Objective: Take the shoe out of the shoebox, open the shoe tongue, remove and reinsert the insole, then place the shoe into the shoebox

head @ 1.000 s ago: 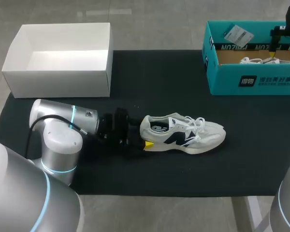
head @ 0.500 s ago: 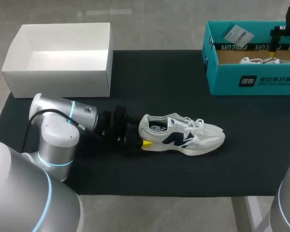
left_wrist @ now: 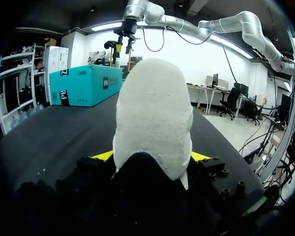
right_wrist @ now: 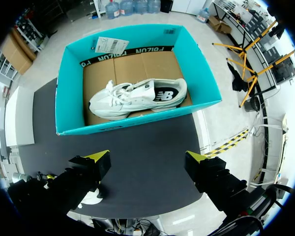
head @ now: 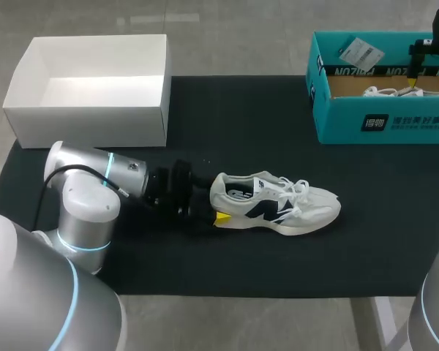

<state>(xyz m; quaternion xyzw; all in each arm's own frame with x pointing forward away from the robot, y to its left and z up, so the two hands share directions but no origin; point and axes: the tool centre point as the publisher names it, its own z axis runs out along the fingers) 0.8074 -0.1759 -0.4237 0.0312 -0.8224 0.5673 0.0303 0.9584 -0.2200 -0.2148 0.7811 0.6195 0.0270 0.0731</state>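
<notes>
My left gripper (left_wrist: 151,156): yellow tips pressed to either side of the heel of the white sneaker (head: 307,203). The sneaker sits sole-down on the black mat (head: 278,263), toe toward my right. My right gripper (right_wrist: 147,160): fingers wide apart, holding nothing, above the teal shoebox (right_wrist: 69,96). A second sneaker (right_wrist: 137,98) lies inside.

left tool (left_wrist: 152,156) clamped, right tool (right_wrist: 150,164) spread open.

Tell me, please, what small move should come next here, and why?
Probably bring the right gripper toward the tongue of the white sneaker: the left gripper clamps its heel on the black mat, while the right one hangs open above the teal shoebox.
</notes>
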